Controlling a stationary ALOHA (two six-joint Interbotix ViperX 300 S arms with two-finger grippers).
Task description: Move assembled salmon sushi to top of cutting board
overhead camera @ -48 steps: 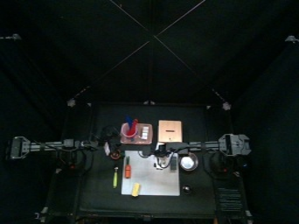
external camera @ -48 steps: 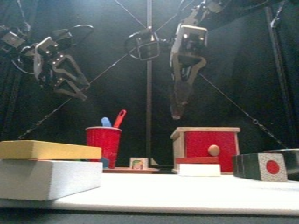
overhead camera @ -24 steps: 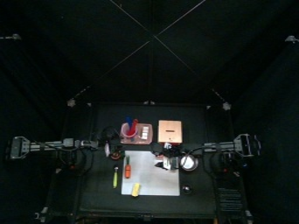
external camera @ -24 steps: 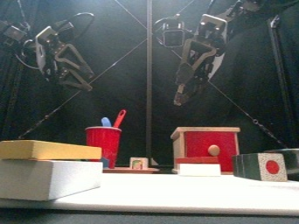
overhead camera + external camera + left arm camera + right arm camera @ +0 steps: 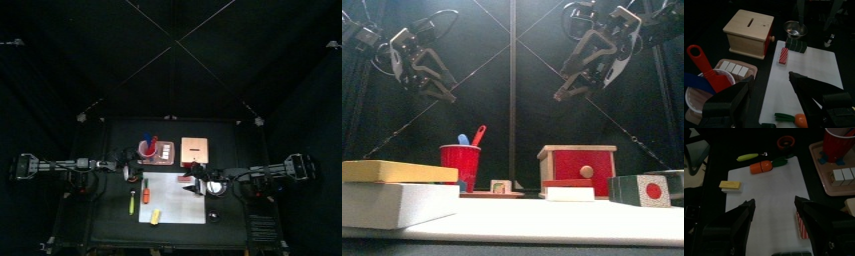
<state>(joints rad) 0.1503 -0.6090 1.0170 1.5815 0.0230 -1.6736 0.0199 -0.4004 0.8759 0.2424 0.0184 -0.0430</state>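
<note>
Both hands hang high above the desk with jaws wide and nothing held: left hand (image 5: 769, 95), right hand (image 5: 774, 210). Judged: no approach begun. The assembled salmon sushi (image 5: 784, 55), a red-striped lump, lies at the cutting board (image 5: 814, 75) edge nearest the wooden box (image 5: 747, 32); whether it is on or just off the board is unclear. A black block (image 5: 797, 46) and metal cup (image 5: 794, 30) crowd it. The carrot (image 5: 761, 167) and yellow-topped block (image 5: 731, 185) lie well apart from it.
</note>
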